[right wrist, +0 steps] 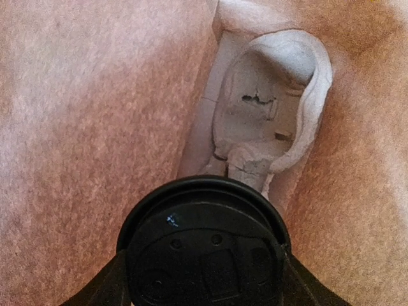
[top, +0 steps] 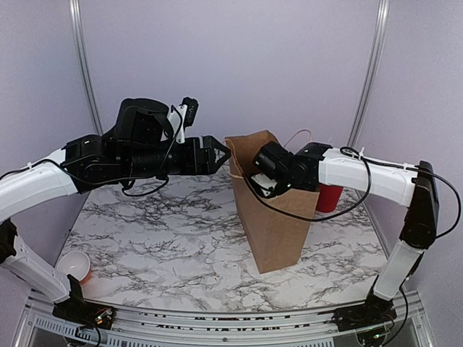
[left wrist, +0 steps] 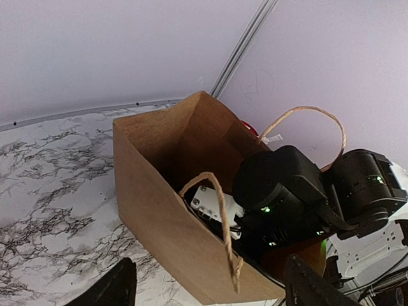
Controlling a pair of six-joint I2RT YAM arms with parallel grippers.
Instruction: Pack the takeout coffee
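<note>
Fingers (right wrist: 105,285) of your right gripper (right wrist: 204,284) pinch the takeout coffee (right wrist: 204,252) at its black lid, down inside the paper bag (top: 278,224), above the pulp tray (right wrist: 274,102). Let go off-centre and the cup could tip and spill. Beyond, your left gripper (top: 217,153) hangs spread wide just beside the bag's rim; unheld, the bag may shift.

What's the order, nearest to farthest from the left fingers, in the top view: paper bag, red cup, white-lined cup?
1. paper bag, its rim just right of the left fingers.
2. red cup, far right, behind the bag.
3. white-lined cup, at the near-left corner.
</note>
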